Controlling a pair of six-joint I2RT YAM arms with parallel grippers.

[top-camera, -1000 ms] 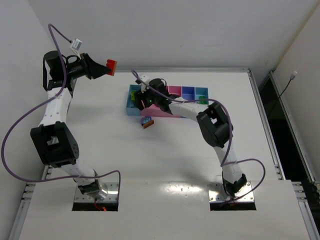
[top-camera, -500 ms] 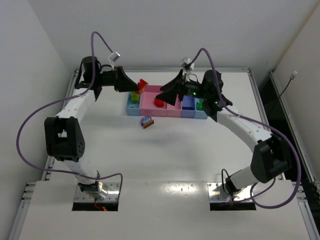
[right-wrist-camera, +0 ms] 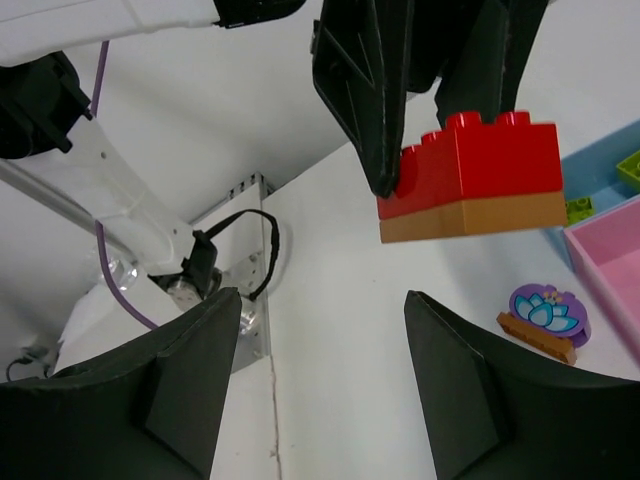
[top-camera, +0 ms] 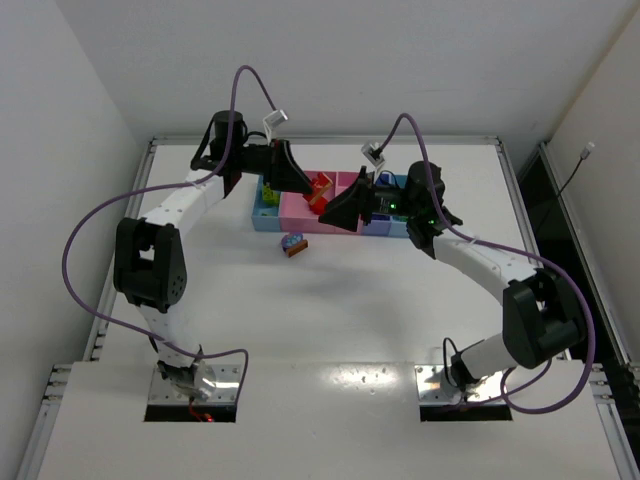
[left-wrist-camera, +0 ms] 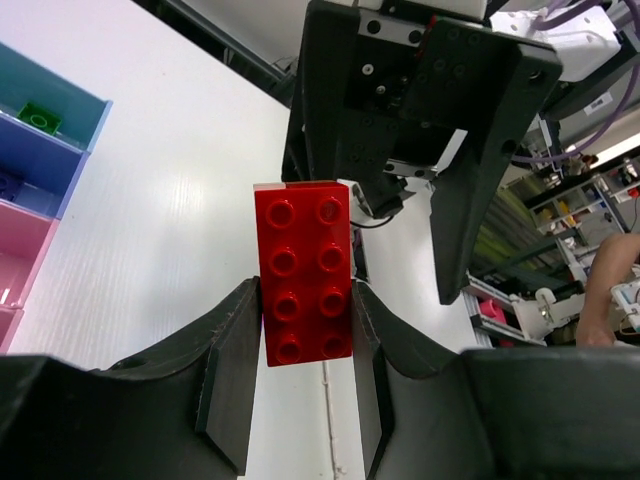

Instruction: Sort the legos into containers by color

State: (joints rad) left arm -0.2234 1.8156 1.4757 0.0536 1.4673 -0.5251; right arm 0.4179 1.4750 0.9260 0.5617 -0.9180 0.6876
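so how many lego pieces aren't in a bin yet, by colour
red plastic brick with a tan bottom layer, held in the left gripper: 1
purple flower piece on a brown base, lying on the white table: 1
total: 2

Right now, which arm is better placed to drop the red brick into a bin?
Left. The left gripper holds the red brick in shut jaws, high over the table in front of the bins; the right gripper is open and empty.

White table (top-camera: 330, 320), plain white walls (top-camera: 330, 60)
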